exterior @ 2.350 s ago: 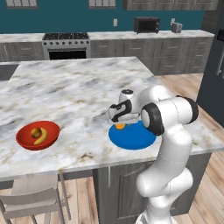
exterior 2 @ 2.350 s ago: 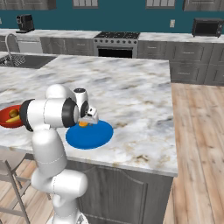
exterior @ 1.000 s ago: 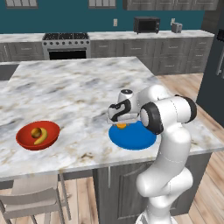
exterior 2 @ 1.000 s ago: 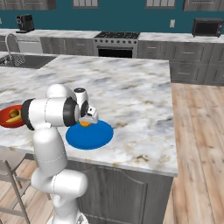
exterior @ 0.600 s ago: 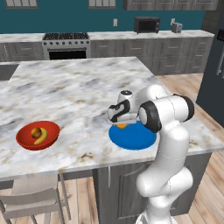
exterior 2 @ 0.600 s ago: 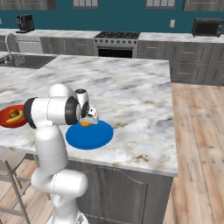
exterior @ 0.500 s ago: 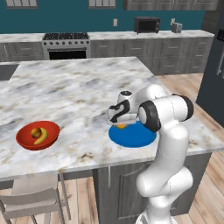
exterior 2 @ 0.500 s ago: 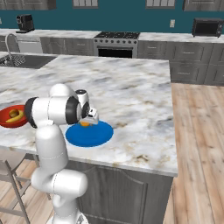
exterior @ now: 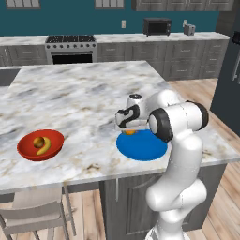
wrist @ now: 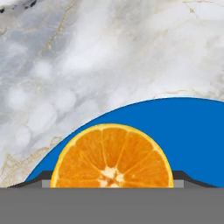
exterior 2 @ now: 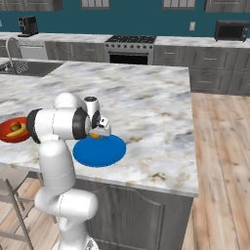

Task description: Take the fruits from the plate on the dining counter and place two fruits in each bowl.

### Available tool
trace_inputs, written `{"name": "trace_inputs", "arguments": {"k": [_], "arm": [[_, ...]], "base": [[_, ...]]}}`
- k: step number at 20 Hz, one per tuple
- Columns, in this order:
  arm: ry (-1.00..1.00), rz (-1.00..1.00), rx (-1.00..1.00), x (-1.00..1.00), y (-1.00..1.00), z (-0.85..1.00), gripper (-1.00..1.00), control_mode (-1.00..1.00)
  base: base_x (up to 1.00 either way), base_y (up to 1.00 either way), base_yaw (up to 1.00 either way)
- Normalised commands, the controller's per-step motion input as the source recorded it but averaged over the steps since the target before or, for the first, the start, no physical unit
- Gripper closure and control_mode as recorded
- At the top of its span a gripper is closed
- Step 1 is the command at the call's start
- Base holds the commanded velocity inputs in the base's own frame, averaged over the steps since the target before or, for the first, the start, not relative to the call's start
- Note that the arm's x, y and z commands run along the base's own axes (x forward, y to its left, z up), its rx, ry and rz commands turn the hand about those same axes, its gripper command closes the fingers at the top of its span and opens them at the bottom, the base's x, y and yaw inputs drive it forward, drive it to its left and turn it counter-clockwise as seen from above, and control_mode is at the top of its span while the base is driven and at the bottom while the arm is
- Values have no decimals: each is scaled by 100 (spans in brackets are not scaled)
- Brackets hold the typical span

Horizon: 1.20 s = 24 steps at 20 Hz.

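While the big marble tabletop (exterior: 70, 93) takes up most of the room, the white arm (exterior: 180, 140) is bent over its near side, elbow up, wrist dipped toward the blue plate (exterior: 145, 146). That plate sits flat near the tabletop's front edge, and from the other side you can see the same blue disc (exterior 2: 100, 151) just below the wrist.

Way over to the robot's left, well apart from the plate, there's the red bowl (exterior: 28, 149), also near the front edge. It's got a yellow banana (exterior: 45, 146) curled in it with a round brownish-orange fruit (exterior: 38, 142) right next to it, touching or nearly so.

Held just above the plate's far rim is an orange (wrist: 111, 157), cut face showing the segments, looks like a half. From the base views it's just a bit of orange (exterior: 130, 132) peeking out under the hand.

The pincer (exterior: 127, 126) is down right at that orange, one dark fingertip (wrist: 41, 178) on each side of it in the hand view. The fingers are holding it, though the tips barely show at the bottom of that view.
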Motion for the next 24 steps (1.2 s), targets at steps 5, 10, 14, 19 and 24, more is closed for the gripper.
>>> {"name": "trace_inputs", "arguments": {"k": [5,10,14,19,24], "arm": [[4,0,1,-42,-37,93,100,-100],[5,0,0,-81,-54,93,100,-100],[0,0,0,-100,-33,63,100,-100],[0,0,0,-100,0,57,100,-100],[1,0,0,-78,10,59,100,-100]], "base": [[0,0,0],[0,0,0],[0,0,0],[0,0,0],[0,0,0]]}}
